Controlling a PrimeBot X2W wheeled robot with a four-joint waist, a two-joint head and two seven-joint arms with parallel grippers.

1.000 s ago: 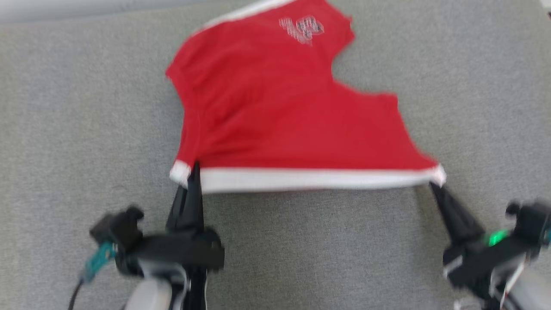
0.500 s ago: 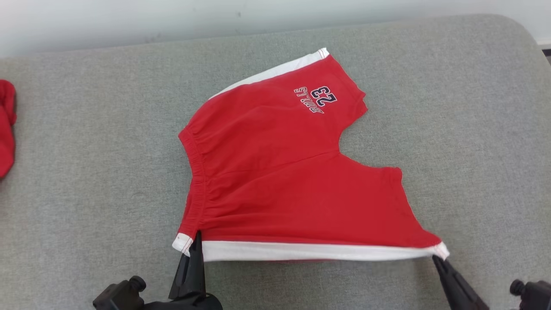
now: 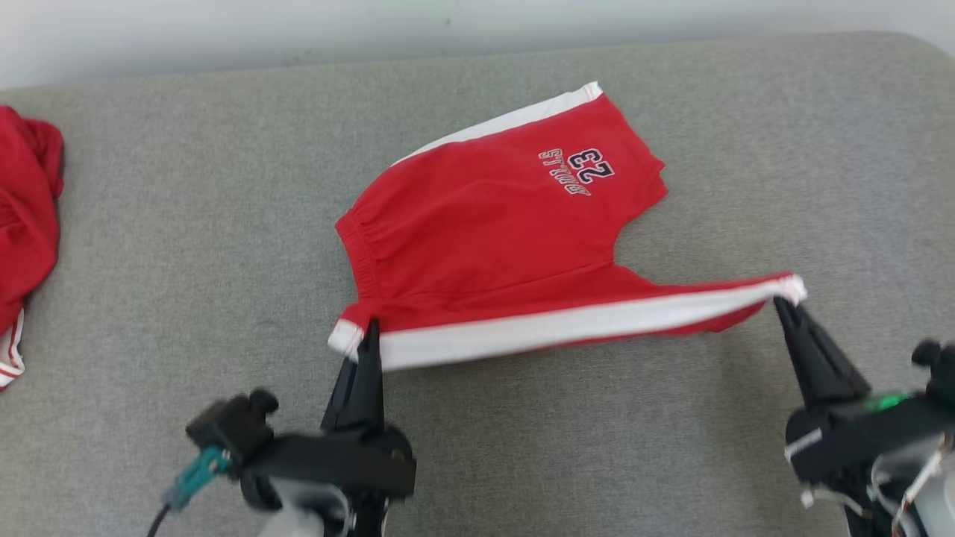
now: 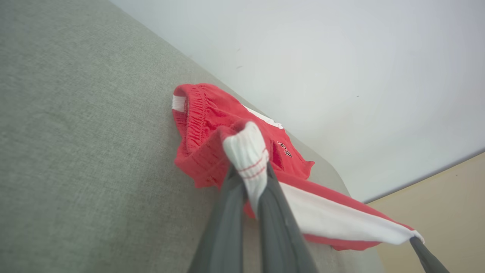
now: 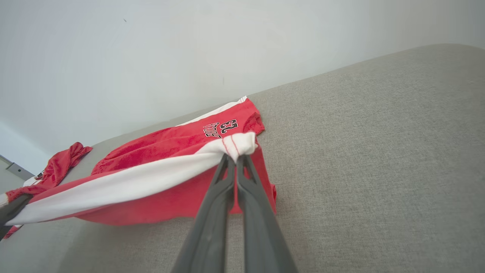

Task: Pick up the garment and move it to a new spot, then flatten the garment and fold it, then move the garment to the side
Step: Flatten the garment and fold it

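Red shorts (image 3: 492, 231) lie mid-pad (image 3: 186, 224), with the near white stripe (image 3: 567, 324) lifted taut off the pad. Left gripper (image 3: 369, 333) jaws are clenched on its waistband corner, right gripper (image 3: 785, 302) jaws on its hem corner. The stripe's long axis runs jaw to jaw. The rest of the shorts lies beyond the jaws, toward the pad's far edge. The fold likely goes that way, with neither arm nearer.
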